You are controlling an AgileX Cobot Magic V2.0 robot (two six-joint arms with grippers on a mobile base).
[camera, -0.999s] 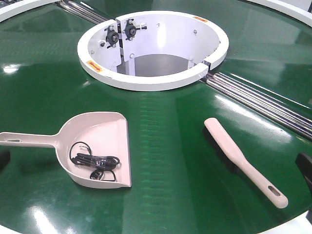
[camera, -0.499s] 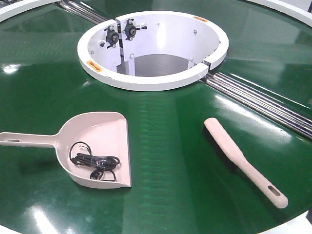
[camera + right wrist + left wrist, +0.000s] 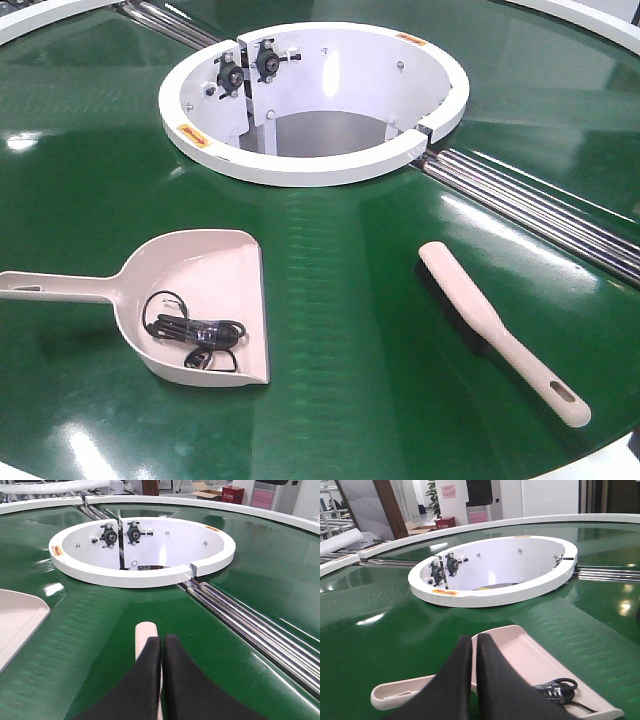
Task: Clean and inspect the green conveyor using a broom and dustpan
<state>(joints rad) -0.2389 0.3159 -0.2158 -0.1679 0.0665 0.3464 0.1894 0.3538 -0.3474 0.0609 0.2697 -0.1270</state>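
The green conveyor point(image 3: 350, 300) fills the front view. The dustpan point(image 3: 215, 275) lies on it at the front left, handle pointing left, with a coiled black cable point(image 3: 192, 330) inside. The broom point(image 3: 500, 330) lies flat at the front right, its slotted handle end toward the front edge. Neither gripper shows in the front view. In the left wrist view my left gripper point(image 3: 474, 639) is shut and empty, above the dustpan point(image 3: 520, 655) near its handle. In the right wrist view my right gripper point(image 3: 162, 639) is shut and empty, above the broom point(image 3: 146, 632).
The white ring point(image 3: 300, 165) round the central opening stands behind both tools, with black bearing fittings on its inner wall. Silver metal rails point(image 3: 540, 205) run from the ring toward the right edge. The conveyor's white outer rim point(image 3: 615, 462) shows at the front right corner.
One second ago dark gripper parts showed at the left and right edges of the front view; they have drawn back out of it. The broom and dustpan have not moved.
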